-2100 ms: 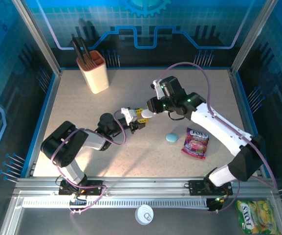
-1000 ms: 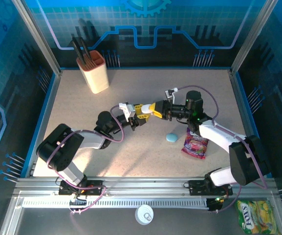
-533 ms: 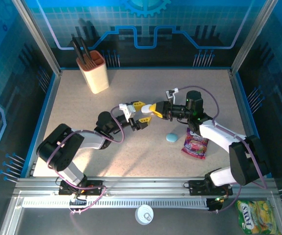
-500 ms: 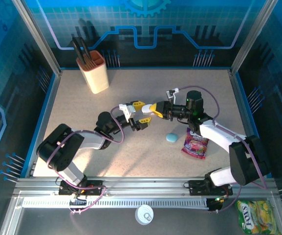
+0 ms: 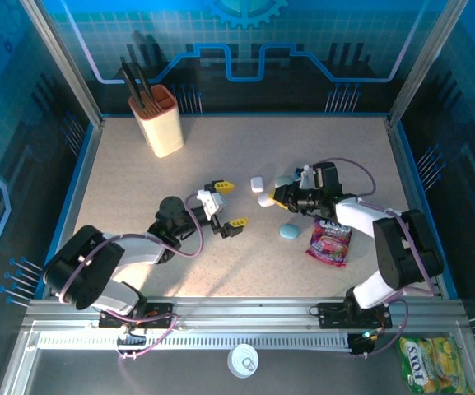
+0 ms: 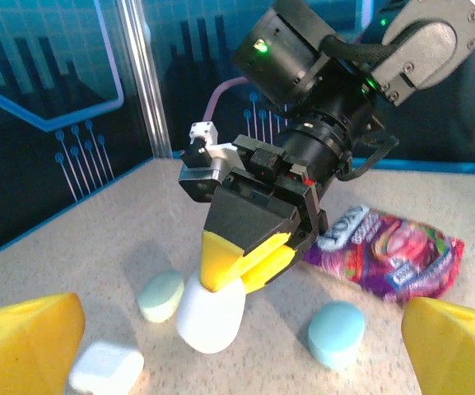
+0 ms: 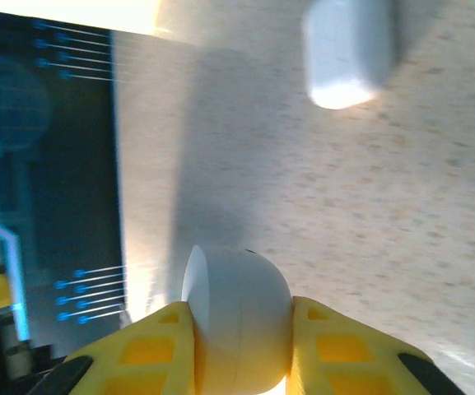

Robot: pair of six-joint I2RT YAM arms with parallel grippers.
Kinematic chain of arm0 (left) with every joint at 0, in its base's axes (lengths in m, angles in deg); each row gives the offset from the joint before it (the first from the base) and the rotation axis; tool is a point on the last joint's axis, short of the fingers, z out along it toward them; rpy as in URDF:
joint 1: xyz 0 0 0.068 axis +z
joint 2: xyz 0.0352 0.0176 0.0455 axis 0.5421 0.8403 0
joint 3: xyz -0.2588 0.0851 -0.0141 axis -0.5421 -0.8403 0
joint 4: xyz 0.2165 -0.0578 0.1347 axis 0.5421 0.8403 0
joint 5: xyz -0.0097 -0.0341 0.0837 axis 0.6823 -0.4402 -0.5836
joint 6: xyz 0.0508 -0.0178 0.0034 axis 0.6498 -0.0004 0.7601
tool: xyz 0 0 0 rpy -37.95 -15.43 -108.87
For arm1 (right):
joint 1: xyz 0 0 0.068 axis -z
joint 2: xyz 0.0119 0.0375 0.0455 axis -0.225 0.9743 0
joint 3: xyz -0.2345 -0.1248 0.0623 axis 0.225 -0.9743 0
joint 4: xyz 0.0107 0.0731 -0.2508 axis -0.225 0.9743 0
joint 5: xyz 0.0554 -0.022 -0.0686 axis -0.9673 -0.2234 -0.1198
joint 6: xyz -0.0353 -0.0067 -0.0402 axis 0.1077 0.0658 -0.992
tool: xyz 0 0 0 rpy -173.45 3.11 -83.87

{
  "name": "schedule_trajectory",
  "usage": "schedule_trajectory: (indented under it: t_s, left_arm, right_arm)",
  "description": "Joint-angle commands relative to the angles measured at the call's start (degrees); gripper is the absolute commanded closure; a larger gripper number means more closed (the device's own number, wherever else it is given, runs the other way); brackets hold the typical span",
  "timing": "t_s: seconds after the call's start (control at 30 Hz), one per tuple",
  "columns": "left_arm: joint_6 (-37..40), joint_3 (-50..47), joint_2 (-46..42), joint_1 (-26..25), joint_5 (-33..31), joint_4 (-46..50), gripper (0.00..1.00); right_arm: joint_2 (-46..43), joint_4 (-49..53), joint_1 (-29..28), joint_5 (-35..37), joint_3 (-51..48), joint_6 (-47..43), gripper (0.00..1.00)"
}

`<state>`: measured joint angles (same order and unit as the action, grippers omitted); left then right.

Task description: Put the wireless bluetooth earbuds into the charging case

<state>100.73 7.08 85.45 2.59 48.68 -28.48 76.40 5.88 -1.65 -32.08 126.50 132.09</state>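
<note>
Left gripper [image 5: 229, 205] is spread wide, yellow tips well apart and nothing between them. It points across the table [image 5: 138, 189] at the right gripper [image 6: 242, 265], with a gap between the two.

Right gripper is pinched narrow on the white case [image 6: 211, 317], a rounded pebble gripped at its upper end, between the yellow fingers. The case hangs tilted; I can't tell if its lower end touches the tabletop. From the right wrist, the fingers press both sides of the case, flush against it.

Around it, the green disc [image 6: 160, 296] lies flat just beside the case. The white block [image 6: 105, 368] sits near that, a bit closer to the left gripper. The blue disc [image 6: 336, 333] lies on the case's other side, near the candy bag [image 6: 389, 251]. The buds themselves are too small to pick out from here.

Far left corner, a tan cup [image 5: 161, 119] stands upright with dark tools in it.
</note>
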Motion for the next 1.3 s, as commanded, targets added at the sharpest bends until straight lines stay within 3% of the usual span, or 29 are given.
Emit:
schedule_trajectory:
  t_s: [0.0, 0.2, 0.27, 0.43, 0.5, 0.67, 0.87, 0.97, 1.07, 1.2, 1.27]
  left_arm:
    - [6.04, 1.37, -3.8, -0.43, 0.96, 17.31, 0.01]
    - [8.56, 2.88, -6.69, -0.46, -0.48, 28.81, 0.01]
    - [8.54, 4.42, -7.12, -0.42, -1.36, 33.43, 0.01]
    - [7.82, 6.96, -7.31, -0.41, -4.67, 39.65, 0.01]
    - [6.86, 7.39, -7.63, -0.42, -6.76, 40.01, 0.01]
    - [2.52, 9.22, -9.68, 0.12, -17.34, 42.67, 0.01]
    - [1.66, 5.45, -16.02, 2.19, -34.22, 42.79, 0.01]
    - [-0.17, 3.04, -18.69, 4.69, -42.35, 43.27, 0.01]
    - [-0.38, 0.02, -19.24, 7.11, -47.05, 40.63, 0.01]
    - [-3.01, -5.84, -16.8, 11.67, -45.31, 28.76, 0.01]
    - [-6.03, -7.63, -14.1, 14.71, -43.64, 23.3, 0.01]
  right_arm:
    - [3.39, 5.16, 0.55, 5.32, 2.23, -6.24, 0.82]
    - [8.52, 3.9, 0.68, 6.38, 3.33, -6.45, 0.81]
    - [9.23, 4.68, 0.64, 8.02, 3.64, -6.7, 0.77]
    - [6.21, 7.94, 0.68, 12.19, 3.19, -8.8, 0.52]
    - [3.46, 9.41, 0.68, 14.37, 2.85, -10.25, 0.37]
    - [-6.28, 12.86, 0.82, 23.15, 0.86, -14.83, 0.17]
    - [-20.81, 16.13, 2.15, 42.82, -2.0, -23.76, 0.04]
    - [-28.15, 11.35, 2.95, 52.14, -7.14, -32.11, 0.03]
    - [-34.07, 0.36, 3.64, 60.86, -14.78, -41.0, 0.01]
    - [-33.66, -23.0, 5.97, 59.84, -25.54, -46.19, 0.01]
    - [-30.07, -27.67, 6.71, 59.69, -26.03, -46.99, 0.0]
